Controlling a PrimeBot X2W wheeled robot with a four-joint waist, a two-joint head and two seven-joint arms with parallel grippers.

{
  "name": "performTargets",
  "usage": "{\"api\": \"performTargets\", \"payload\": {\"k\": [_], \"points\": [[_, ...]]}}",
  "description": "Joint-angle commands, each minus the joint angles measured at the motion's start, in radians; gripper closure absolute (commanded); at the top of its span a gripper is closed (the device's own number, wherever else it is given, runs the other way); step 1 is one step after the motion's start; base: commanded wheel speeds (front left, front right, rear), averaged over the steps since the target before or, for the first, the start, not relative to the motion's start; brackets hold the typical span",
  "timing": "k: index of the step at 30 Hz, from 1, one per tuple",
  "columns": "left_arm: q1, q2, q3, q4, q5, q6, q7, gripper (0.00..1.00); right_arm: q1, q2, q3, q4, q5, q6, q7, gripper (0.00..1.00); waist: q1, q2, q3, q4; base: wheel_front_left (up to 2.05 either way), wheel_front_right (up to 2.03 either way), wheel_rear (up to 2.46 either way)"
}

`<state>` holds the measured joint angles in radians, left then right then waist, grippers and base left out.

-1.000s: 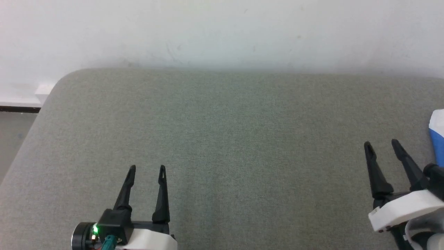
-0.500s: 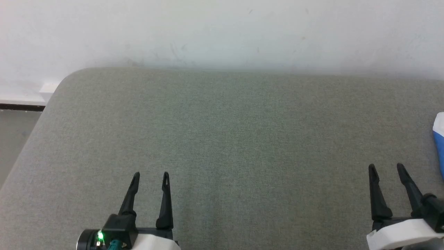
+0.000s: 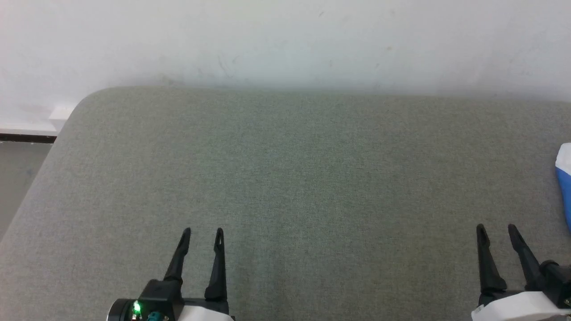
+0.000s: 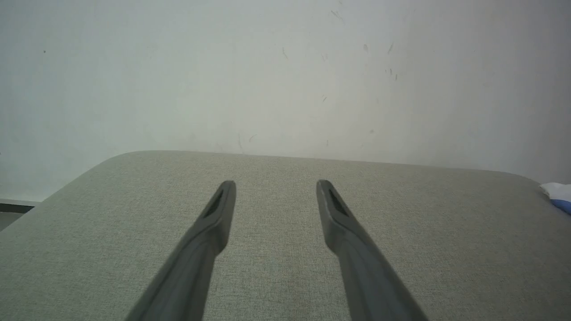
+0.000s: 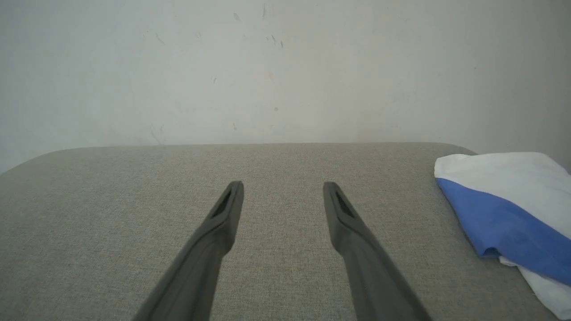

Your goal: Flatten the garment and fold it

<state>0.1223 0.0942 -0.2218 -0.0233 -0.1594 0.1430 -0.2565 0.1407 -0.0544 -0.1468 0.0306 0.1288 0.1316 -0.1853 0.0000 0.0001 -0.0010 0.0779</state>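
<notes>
The garment [image 5: 508, 205], white with a royal-blue band, lies folded at the right end of the grey-green padded surface [image 3: 285, 169]; its edge shows at the right border of the head view [image 3: 564, 178] and as a small tip in the left wrist view [image 4: 556, 194]. My left gripper [image 3: 202, 232] is open at the lower left, holding nothing, its fingers spread in its wrist view [image 4: 276, 183]. My right gripper [image 3: 496, 228] is open at the lower right, left of the garment and apart from it, with an empty gap in its wrist view [image 5: 283, 184].
A white wall [image 3: 285, 40] runs behind the padded surface. The surface's rounded left corner [image 3: 84, 100] borders a strip of floor and a dark baseboard [image 3: 24, 137].
Both grippers have drawn back toward the bottom of the head view, the right one farther. The view has shifted slightly, so less of the garment shows at the right edge.
</notes>
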Motion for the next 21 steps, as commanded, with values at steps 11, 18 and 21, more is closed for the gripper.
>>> {"api": "performTargets", "payload": {"k": [11,18,21], "points": [[-0.005,-0.001,0.007,0.002,0.006,-0.006,0.011,1.00,-0.006,-0.001,0.003,-0.001,-0.005,0.000,0.008,1.00,0.0000,-0.0001,0.000,-0.003,0.00,0.00,0.00],[-0.012,-0.004,0.019,0.003,0.015,-0.014,0.026,1.00,-0.014,0.000,0.012,-0.003,-0.012,0.000,0.018,1.00,0.0000,-0.0001,0.000,-0.008,0.00,0.00,0.00],[-0.015,-0.005,0.025,0.004,0.019,-0.017,0.032,1.00,-0.017,0.000,0.015,-0.004,-0.016,0.000,0.023,1.00,0.0000,-0.0001,0.000,-0.010,0.00,0.00,0.00]]}}
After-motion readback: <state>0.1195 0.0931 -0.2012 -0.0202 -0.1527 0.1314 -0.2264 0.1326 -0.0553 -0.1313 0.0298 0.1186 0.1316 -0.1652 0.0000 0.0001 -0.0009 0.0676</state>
